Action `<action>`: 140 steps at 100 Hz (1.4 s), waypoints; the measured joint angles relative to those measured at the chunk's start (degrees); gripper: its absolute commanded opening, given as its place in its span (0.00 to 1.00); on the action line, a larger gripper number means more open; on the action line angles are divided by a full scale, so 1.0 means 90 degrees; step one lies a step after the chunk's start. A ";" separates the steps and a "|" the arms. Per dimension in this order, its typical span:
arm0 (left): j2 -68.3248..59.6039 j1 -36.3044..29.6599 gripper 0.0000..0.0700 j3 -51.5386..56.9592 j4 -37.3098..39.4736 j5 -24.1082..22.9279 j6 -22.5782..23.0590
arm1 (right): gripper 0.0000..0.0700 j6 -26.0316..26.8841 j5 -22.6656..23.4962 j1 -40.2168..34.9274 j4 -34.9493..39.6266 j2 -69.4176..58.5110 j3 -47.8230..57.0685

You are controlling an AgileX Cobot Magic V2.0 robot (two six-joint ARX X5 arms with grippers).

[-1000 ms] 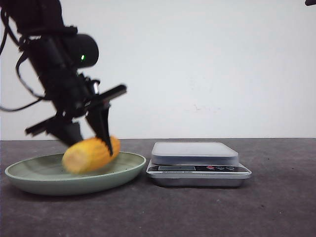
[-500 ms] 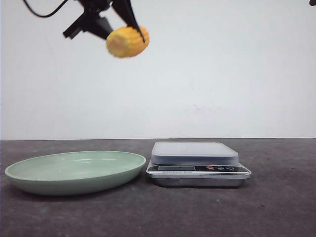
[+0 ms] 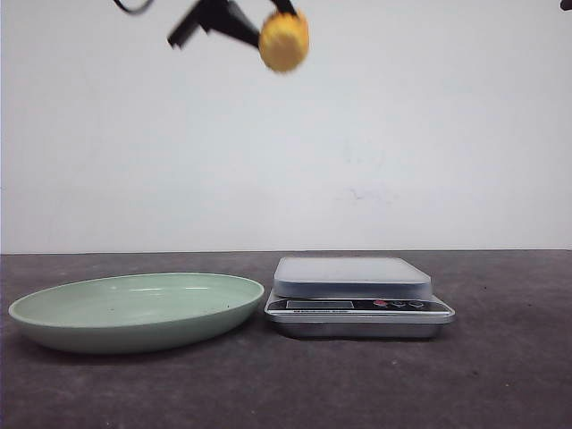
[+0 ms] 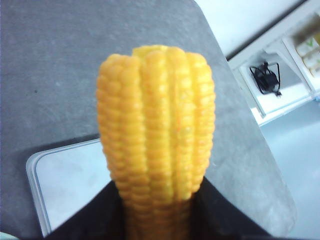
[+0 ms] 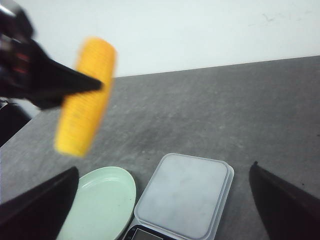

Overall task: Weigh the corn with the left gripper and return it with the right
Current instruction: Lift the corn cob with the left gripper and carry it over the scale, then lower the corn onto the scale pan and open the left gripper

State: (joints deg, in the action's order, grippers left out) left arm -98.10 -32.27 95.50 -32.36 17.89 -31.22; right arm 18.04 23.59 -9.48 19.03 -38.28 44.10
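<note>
The corn [image 3: 284,40] hangs high in the air near the top of the front view, clamped between the black fingers of the left gripper [image 3: 268,18], which is closed on it. In the left wrist view the cob [image 4: 156,140] stands lengthwise out from between the fingers [image 4: 220,212], with the scale's platform below it. The kitchen scale [image 3: 357,297] sits on the dark grey bench [image 3: 500,375], its platform bare. Just beside it, on the robot's left, lies the pale green plate [image 3: 134,313]. The right gripper [image 5: 165,200] hovers above the scale and plate with its fingers spread wide, holding nothing.
</note>
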 measured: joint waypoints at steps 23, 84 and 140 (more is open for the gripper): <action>-0.1054 -0.0024 0.01 -0.0007 -0.0413 0.0000 -0.0141 | 1.00 0.0022 -0.0121 0.0000 -0.0041 0.0000 -0.0002; -0.2042 -0.0364 0.01 -0.0012 0.0325 -0.0012 -0.0493 | 1.00 0.0049 -0.0136 -0.0032 0.0172 0.0000 0.0000; -0.2161 -0.0435 0.01 -0.0012 -0.0197 -0.0211 -0.0466 | 1.00 0.0049 -0.0143 -0.0044 0.0287 0.0000 -0.0002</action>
State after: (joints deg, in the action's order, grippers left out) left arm -117.56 -36.18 95.39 -34.13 15.99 -35.42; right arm 18.48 22.30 -9.87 21.61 -38.28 44.07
